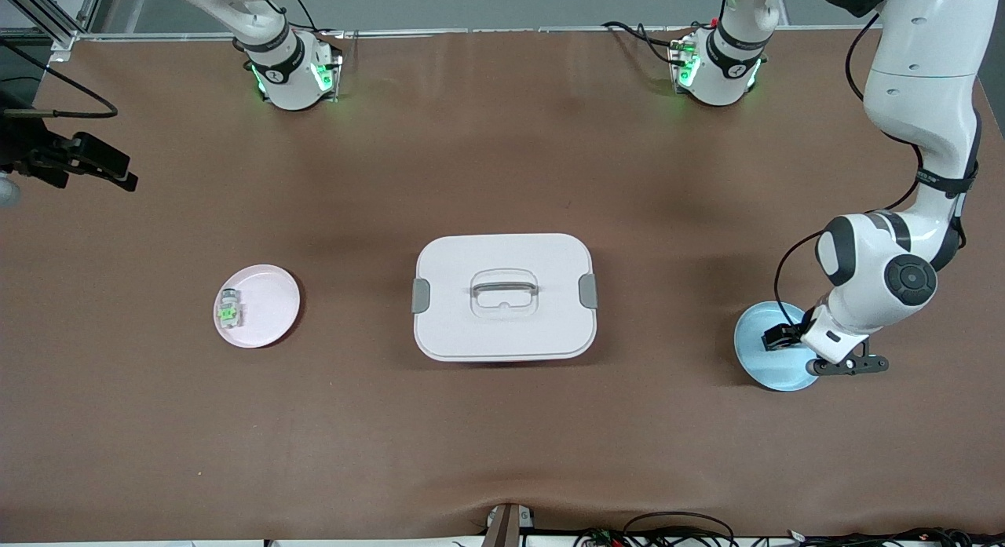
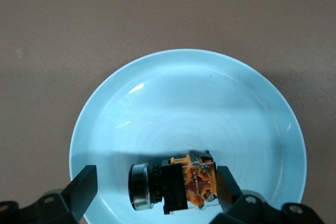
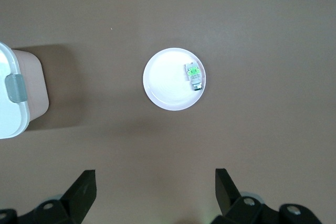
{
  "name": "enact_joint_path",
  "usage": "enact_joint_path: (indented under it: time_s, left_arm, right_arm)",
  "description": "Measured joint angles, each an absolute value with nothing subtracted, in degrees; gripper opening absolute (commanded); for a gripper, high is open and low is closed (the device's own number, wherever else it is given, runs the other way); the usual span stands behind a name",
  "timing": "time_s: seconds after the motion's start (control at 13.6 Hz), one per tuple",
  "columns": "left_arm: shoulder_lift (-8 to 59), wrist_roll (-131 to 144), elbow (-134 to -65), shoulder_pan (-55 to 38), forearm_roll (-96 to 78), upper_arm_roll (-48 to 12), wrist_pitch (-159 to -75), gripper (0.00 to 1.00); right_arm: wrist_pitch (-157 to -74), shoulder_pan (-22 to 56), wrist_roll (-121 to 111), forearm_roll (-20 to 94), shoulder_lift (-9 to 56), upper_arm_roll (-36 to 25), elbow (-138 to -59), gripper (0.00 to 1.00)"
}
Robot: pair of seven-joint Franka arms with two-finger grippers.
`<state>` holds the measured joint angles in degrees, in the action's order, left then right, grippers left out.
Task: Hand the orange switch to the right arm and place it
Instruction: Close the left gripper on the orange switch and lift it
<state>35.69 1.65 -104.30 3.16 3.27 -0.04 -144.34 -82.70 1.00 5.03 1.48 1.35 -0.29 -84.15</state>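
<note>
Left pincer hangs released, fingers straddling the orange switch on the blue plate; nothing grasped yet. Right pincer waits released above the pink plate. Handover and placing remain.

Blue plate partly arm-hidden

We see a glossy blue plate, a matt brown desk, and a smooth plastic box lid.
</note>
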Motion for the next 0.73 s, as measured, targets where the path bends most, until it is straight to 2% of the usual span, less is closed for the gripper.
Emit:
enact_joint_path:
  time_s: [0.44,0.59,0.66,0.73]
  left_arm:
    - [36.39,2.33,-104.34,3.13,2.15,-0.33,-144.45,1.00]
    - [36.90,2.36,-104.35,3.15,2.14,-0.33,-144.64,0.88]
    - [37.20,2.36,-104.35,3.15,2.13,-0.33,-144.79,0.76]
    - [37.43,2.38,-104.35,3.16,2.13,-0.33,-144.93,0.59]
  right_arm:
    - [-82.70,1.00,5.03,1.48,1.34,-0.29,-84.15,1.00]
    - [-82.70,1.00,5.03,1.47,1.34,-0.29,-84.15,1.00]
    - [-82.70,1.00,5.03,1.47,1.34,-0.30,-84.15,1.00]
    - [-82.70,1.00,5.03,1.47,1.34,-0.30,-84.15,1.00]
